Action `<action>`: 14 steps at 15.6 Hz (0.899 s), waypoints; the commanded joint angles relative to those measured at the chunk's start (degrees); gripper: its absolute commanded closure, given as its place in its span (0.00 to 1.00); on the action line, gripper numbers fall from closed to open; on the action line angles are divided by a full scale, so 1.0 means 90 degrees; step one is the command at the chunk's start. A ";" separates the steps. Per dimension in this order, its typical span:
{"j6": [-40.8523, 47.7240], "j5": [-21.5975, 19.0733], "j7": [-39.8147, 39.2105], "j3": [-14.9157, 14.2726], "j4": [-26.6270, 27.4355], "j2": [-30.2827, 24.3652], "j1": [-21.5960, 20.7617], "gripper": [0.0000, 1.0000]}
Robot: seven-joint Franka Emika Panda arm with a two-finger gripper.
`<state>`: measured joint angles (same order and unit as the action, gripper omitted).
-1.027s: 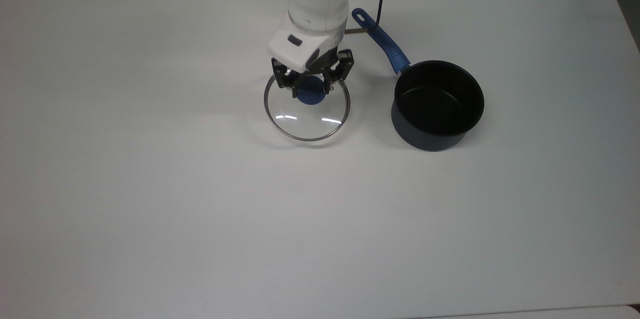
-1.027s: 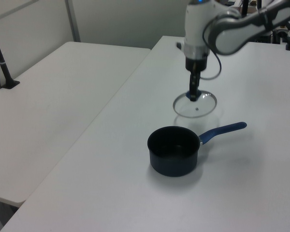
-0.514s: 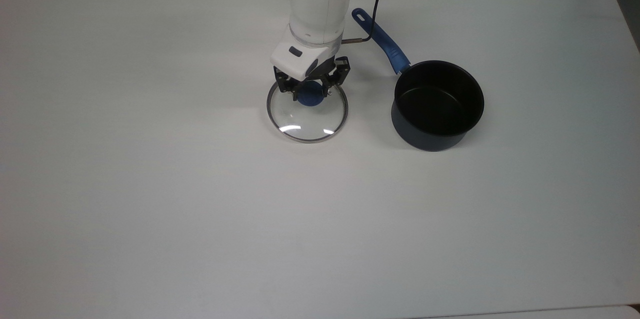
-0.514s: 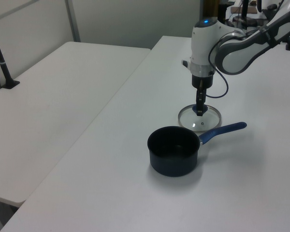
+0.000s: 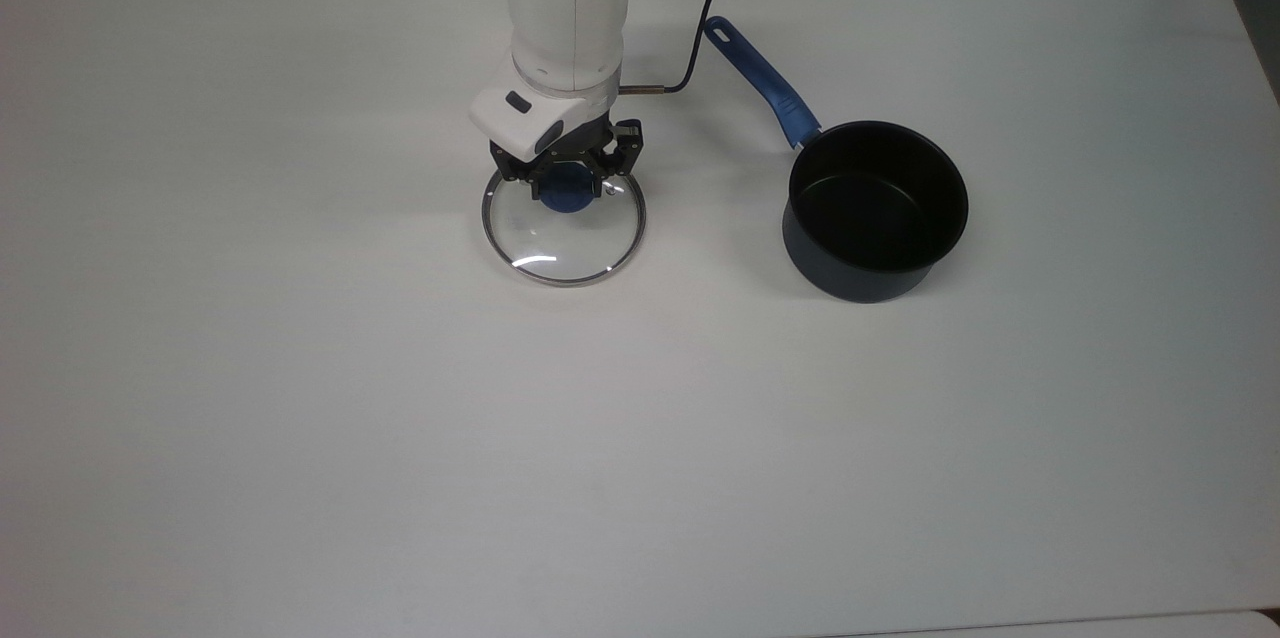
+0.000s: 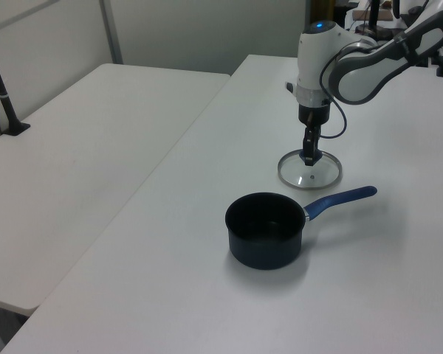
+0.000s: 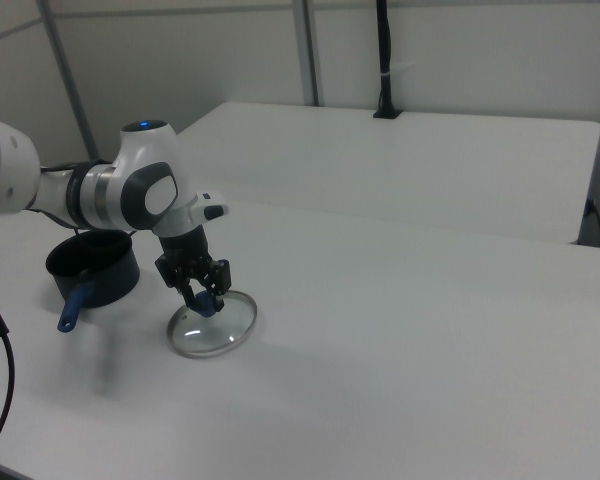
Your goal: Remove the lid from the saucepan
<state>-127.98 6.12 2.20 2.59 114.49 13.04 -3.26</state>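
On the white table point(image 5: 300, 418), the saucepan point(image 5: 876, 208) stands open and uncovered at the top view's right, blue handle point(image 5: 762, 83) angled toward the far edge. The lid point(image 5: 563, 238) lies flat on the table, well apart from the pan, toward the top view's left. The gripper point(image 5: 567, 186) points straight down over it, jaws open around the blue knob point(image 5: 567, 196).

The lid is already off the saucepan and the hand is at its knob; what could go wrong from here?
1. The hand straddles the blue knob of the lid; rising without letting go fully could drag the glass lid along the table.
2. The saucepan stands open beside it; a sideways retreat might hit its handle.
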 commanded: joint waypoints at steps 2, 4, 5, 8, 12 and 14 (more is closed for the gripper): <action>0.0176 0.0169 0.0263 0.0015 0.0034 -0.0140 -0.0019 0.00; 0.0614 0.0160 0.0263 0.0015 -0.0278 -0.0237 0.0001 0.00; 0.0878 0.0159 0.0263 0.0015 -0.0483 -0.0296 -0.0009 0.00; 0.1688 0.0101 0.0370 0.0015 -0.0982 -0.0608 -0.0019 0.00; 0.2373 0.0062 0.0624 0.0015 -0.1139 -0.1261 -0.0077 0.00; 0.2754 0.0052 0.0634 0.0006 -0.1149 -0.1564 -0.0077 0.00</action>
<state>-107.72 6.38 6.14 2.82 103.20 3.88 -3.37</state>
